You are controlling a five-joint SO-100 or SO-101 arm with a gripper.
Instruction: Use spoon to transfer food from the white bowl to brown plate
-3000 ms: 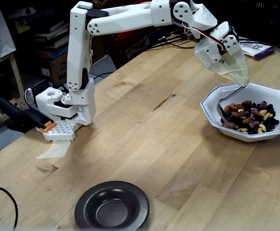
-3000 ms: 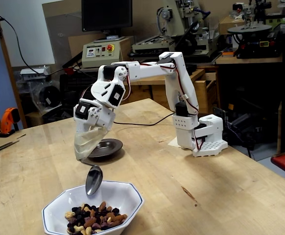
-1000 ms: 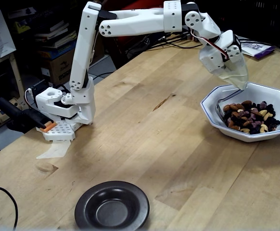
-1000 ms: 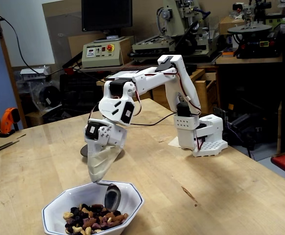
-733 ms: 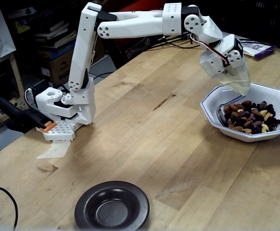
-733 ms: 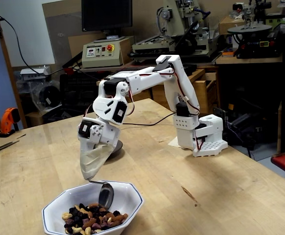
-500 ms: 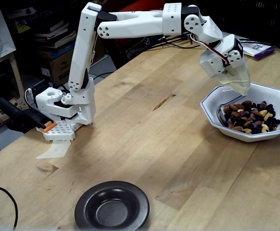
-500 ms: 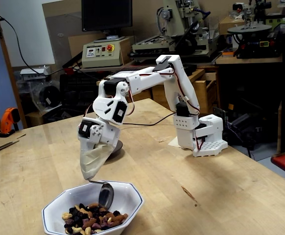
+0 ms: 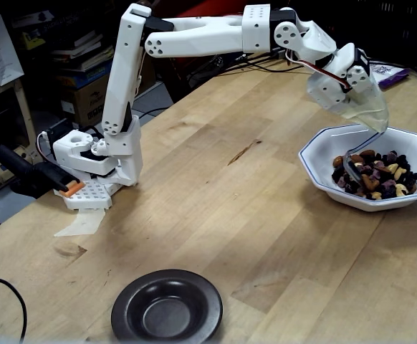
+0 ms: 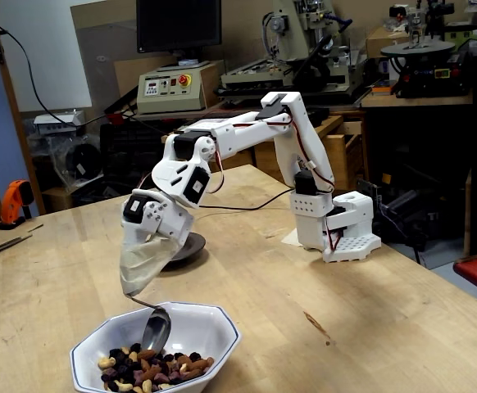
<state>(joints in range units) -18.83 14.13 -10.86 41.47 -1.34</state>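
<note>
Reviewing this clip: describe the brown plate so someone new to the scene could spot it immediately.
Start from the long wooden table in a fixed view, then drop to its near edge, below the arm's base. There the brown plate sits alone and empty. It is round, dark and glossy, unlike the white bowl, which is eight-sided and holds the food.

robot arm (image 9: 194,36): 1 | gripper (image 9: 370,122): 1 | spoon (image 10: 155,327): 1 | white bowl (image 9: 316,168): 1 | brown plate (image 9: 167,309): 1 | food (image 9: 377,175): 1 mixed heap, pieces too many to count
</note>
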